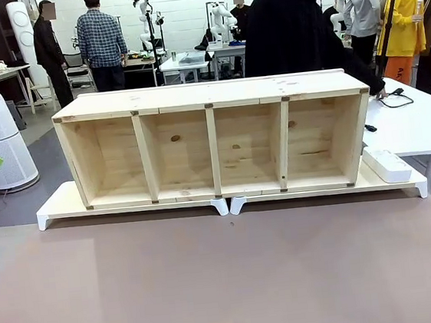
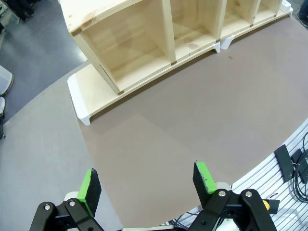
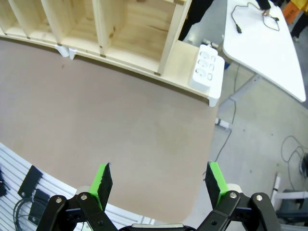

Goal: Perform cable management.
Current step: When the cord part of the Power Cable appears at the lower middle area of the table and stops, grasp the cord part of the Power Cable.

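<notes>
Both pincers stood wide apart and empty. The left gripper (image 2: 145, 180) and right gripper (image 3: 159, 180) hung over the bare brown tabletop (image 1: 228, 283), short of the wooden shelf (image 1: 209, 96). The cable (image 1: 396, 94) lay loose on the white side table (image 1: 427, 120), near the person (image 1: 293, 22). We judged the work not yet begun. The next move calls for bringing the cable within the right arm's reach.
</notes>
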`<state>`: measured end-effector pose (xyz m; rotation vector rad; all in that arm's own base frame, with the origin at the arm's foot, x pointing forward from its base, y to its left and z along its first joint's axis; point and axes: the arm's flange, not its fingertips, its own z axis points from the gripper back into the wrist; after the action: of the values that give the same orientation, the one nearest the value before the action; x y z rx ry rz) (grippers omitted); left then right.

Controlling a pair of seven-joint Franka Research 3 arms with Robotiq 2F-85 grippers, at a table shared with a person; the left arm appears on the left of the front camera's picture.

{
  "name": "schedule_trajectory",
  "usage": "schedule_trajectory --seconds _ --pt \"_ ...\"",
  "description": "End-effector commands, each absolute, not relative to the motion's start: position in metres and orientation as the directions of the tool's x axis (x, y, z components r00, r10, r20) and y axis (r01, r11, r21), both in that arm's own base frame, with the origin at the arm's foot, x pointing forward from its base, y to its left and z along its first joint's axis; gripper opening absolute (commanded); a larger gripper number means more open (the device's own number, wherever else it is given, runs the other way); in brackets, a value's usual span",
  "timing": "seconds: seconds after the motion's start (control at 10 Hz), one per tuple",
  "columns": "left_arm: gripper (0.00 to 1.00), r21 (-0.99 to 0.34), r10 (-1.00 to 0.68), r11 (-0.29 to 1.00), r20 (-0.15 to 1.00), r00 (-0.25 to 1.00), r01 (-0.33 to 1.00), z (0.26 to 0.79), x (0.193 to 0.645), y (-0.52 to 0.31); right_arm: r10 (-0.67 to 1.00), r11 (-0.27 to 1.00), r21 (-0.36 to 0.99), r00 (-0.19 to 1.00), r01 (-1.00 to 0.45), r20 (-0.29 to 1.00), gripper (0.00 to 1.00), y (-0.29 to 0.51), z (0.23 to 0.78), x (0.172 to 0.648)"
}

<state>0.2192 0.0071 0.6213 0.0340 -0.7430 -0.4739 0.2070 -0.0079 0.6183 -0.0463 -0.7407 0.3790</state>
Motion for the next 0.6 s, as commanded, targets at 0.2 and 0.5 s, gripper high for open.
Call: schedule_trajectory --seconds 0.2,0.5 --pt "1.0 0.198 -0.427 0.894 0.65 0.629 0.401 0.6217 0.2231 0.0068 0.35 0.933 -0.174 0.673 -0.316 0.652 1.0 -0.0081 0.618 0.2107" --pt "1.0 0.198 -0.427 0.894 0.65 0.629 0.401 0.6217 0.2231 0.0068 0.35 0.933 -0.174 0.673 -0.316 0.652 1.0 -0.0081 0.618 0.2107"
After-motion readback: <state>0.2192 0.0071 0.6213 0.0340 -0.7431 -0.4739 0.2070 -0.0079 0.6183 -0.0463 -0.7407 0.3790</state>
